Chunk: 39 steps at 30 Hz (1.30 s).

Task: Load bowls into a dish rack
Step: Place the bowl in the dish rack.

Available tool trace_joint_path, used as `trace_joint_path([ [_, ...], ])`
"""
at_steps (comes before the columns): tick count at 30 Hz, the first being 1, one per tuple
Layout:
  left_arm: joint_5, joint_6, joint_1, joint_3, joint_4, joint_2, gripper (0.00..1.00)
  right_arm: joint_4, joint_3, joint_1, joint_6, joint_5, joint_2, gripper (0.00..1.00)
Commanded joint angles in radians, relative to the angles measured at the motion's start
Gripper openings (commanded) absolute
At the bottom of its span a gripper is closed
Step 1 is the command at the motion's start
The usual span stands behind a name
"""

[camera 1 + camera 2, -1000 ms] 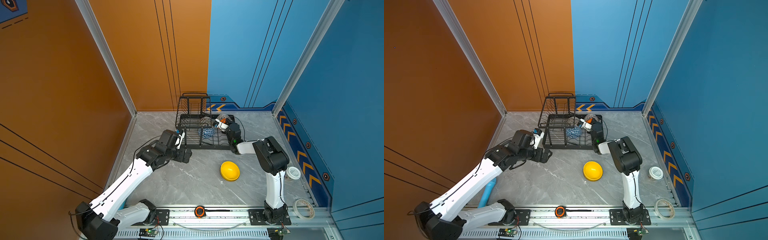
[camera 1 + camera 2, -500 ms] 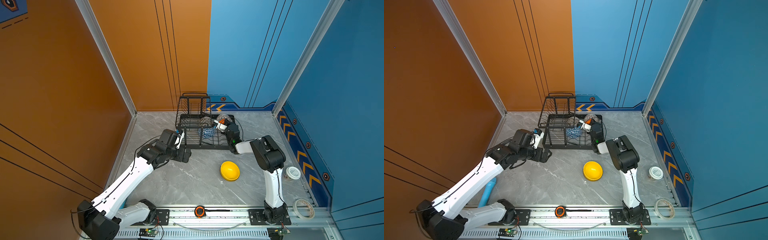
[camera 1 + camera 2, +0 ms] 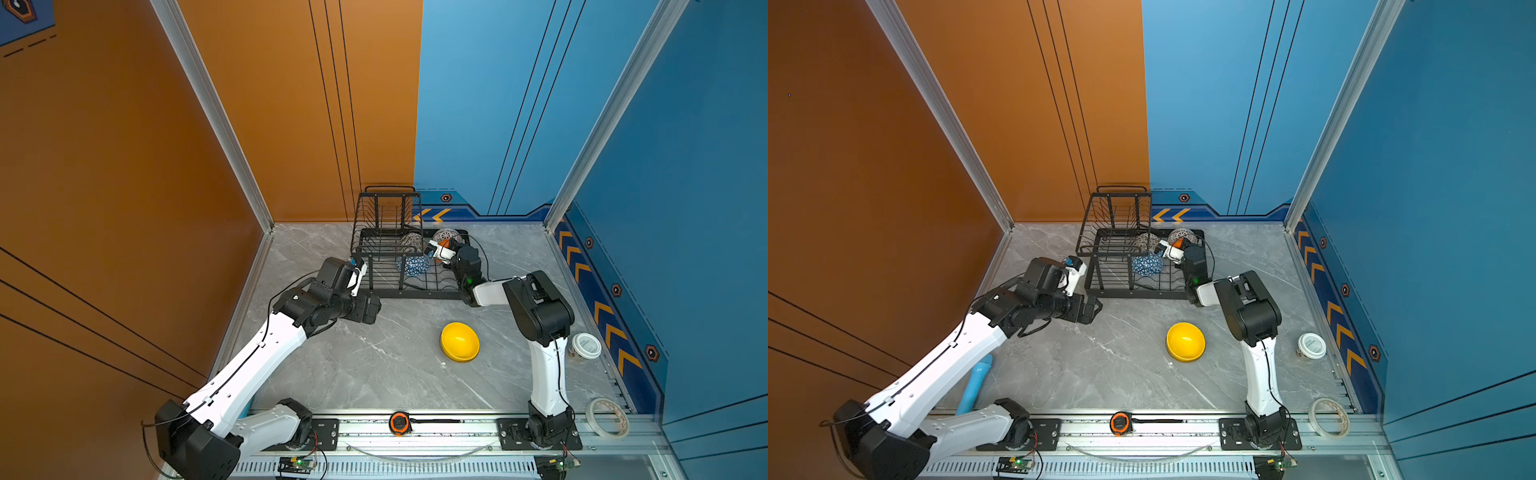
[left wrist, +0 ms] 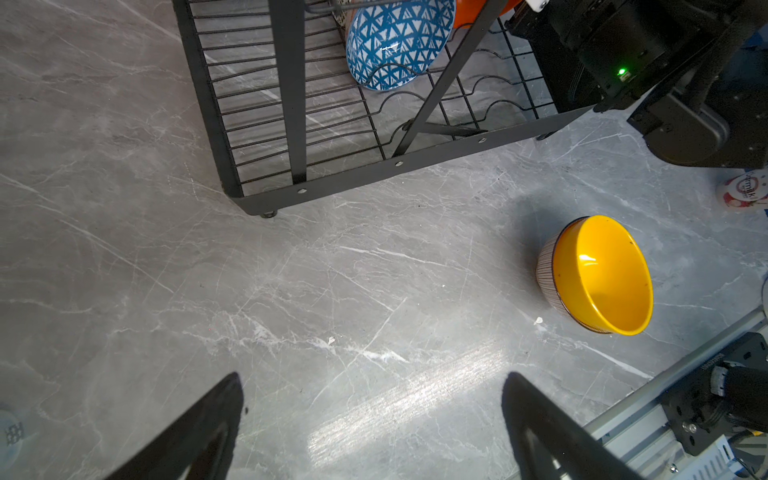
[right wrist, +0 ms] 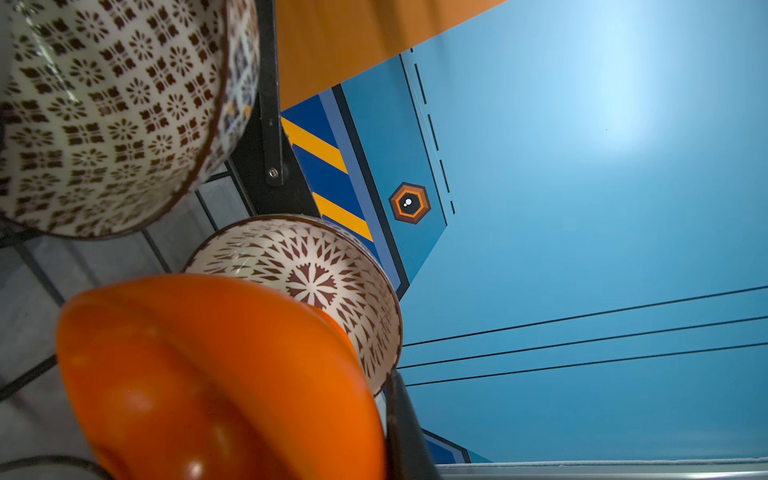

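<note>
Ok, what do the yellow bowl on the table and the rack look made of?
Yellow bowl: probably glazed ceramic, shiny highlights inside, plain yellow outside. Dish rack: looks like black-coated metal wire, matte, thin rods, screwed flat bars.

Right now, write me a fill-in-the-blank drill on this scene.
The loose bowl on the table is ____ inside.
The right gripper is shut on the held bowl, which is ____.
The left gripper is ____ and holds nothing.
The triangle-pattern bowl in the dish rack is white and ____.
Missing words: yellow; orange; open; blue.
</note>
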Motion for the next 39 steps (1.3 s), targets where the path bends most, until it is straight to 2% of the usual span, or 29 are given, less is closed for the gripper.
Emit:
trace_joint_path([
  [1,0.016,0.012,0.009,0.011,-0.017,-0.016,0.98,-0.105,-0.016,-0.002,0.063,-0.045,-0.048,0.00],
  [6,0.017,0.012,0.009,0.016,-0.017,-0.008,0.98,-0.113,-0.018,-0.002,0.077,-0.045,-0.042,0.01],
  [11,0.016,0.011,0.009,0.015,-0.017,-0.008,0.98,-0.106,-0.014,-0.004,0.089,-0.040,-0.039,0.15],
  [22,0.023,0.012,0.009,0.015,-0.017,-0.009,0.98,-0.139,-0.007,-0.009,0.122,-0.038,-0.101,0.33],
  [24,0.024,0.016,0.009,0.015,-0.014,-0.008,0.98,-0.156,-0.012,-0.009,0.130,-0.038,-0.118,0.41],
  [25,0.025,0.018,0.009,0.015,-0.014,-0.008,0.98,-0.164,-0.014,-0.009,0.136,-0.039,-0.126,0.48],
  [28,0.029,0.020,0.009,0.017,-0.011,-0.009,0.98,-0.171,-0.031,-0.007,0.149,-0.035,-0.151,0.79],
  [29,0.032,0.020,0.009,0.017,-0.008,-0.011,0.98,-0.168,-0.042,-0.006,0.154,-0.029,-0.162,0.86],
  [34,0.039,0.020,0.008,0.023,-0.009,-0.017,0.98,-0.174,-0.095,0.006,0.186,0.019,-0.226,0.98],
  [39,0.041,0.013,-0.017,0.013,0.009,-0.016,0.98,-0.208,-0.192,0.048,0.246,0.119,-0.363,1.00],
])
